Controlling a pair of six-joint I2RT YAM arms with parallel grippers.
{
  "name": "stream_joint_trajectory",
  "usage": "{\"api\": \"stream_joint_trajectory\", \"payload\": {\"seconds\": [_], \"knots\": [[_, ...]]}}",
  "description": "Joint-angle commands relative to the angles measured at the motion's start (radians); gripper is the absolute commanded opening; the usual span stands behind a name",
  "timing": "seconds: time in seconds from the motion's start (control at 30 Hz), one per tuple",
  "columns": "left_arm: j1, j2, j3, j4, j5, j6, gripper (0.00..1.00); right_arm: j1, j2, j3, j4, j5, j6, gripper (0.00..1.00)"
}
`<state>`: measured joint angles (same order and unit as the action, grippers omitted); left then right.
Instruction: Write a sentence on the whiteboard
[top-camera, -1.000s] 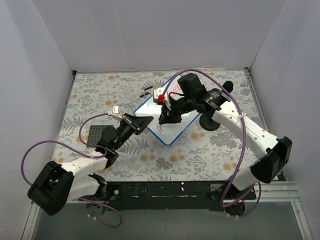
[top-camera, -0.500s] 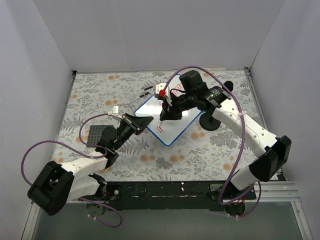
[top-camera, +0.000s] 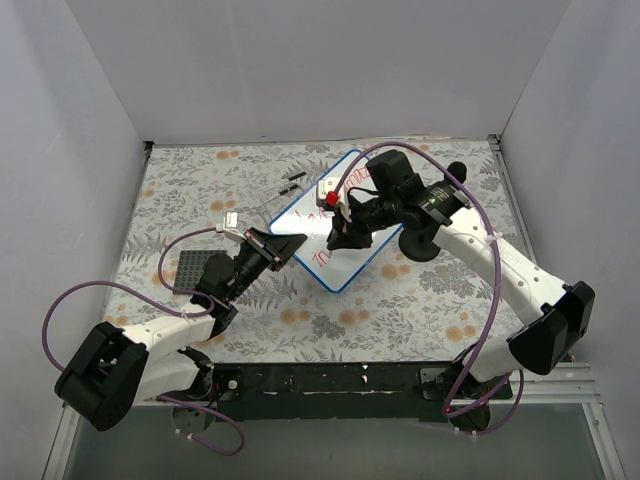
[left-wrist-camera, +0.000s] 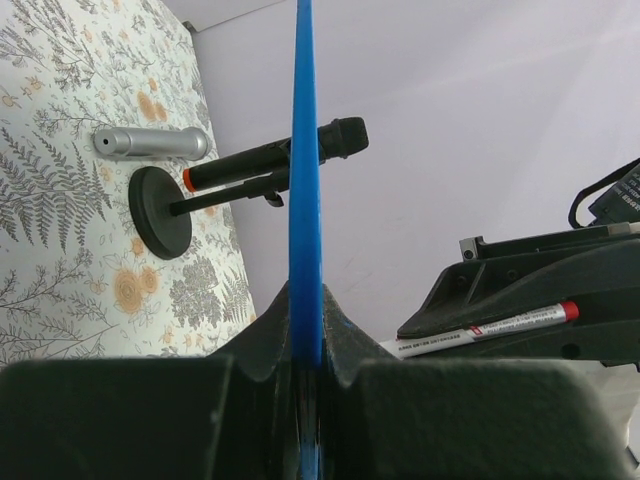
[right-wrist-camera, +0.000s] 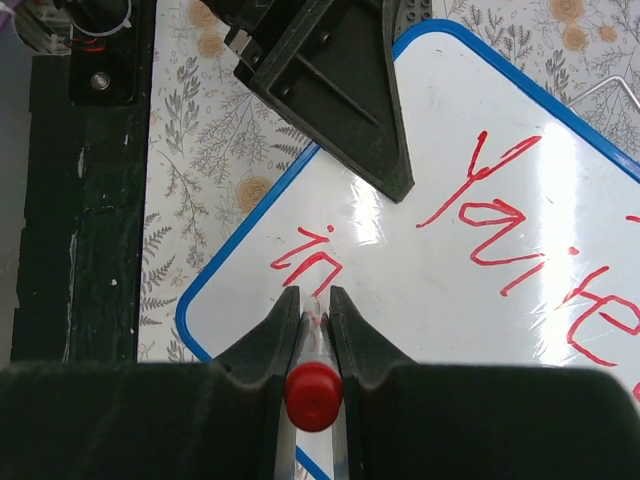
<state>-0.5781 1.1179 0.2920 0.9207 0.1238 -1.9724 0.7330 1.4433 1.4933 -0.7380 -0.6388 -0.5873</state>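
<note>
**Top and wrist views.** We see the whiteboard (top-camera: 342, 266) sitting diagonally at mid-table on the fern-print cloth (top-camera: 300, 320), btwn the two arms. The L gripper (left-wrist-camera: 305, 335) is clamped on the board's blue rim at its near-left edge, w/ one jaw on either side. The R gripper (right-wrist-camera: 313, 300) is closed around a red-capped marker (right-wrist-camera: 313, 392), held over the board w/ the tip pointing at the white surface; we cannot tell whether it touches. The sentence (right-wrist-camera: 520, 225), red & slanted, runs across the board, w/ a shorter second line starting just ahead of the tip. A dark studded plate (top-camera: 195, 270) lies beside the L arm. A black stand (left-wrist-camera: 160, 212) & silver cylinder (left-wrist-camera: 150, 143) lie beyond the board.
</note>
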Motion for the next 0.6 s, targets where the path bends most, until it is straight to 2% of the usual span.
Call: {"api": "stream_joint_trajectory", "payload": {"seconds": [0.0,0.33,0.57], "knots": [[0.001,-0.046,0.027,0.136,0.004,-0.134,0.0,-0.026,-0.006,0.038,0.026,0.002,0.02,0.01],[0.001,-0.047,0.019,0.142,0.005,-0.135,0.0,-0.058,0.04,0.09,0.054,0.027,0.047,0.01],[0.001,-0.043,0.021,0.148,0.01,-0.137,0.0,-0.057,0.066,0.11,0.055,-0.013,0.064,0.01]]}}
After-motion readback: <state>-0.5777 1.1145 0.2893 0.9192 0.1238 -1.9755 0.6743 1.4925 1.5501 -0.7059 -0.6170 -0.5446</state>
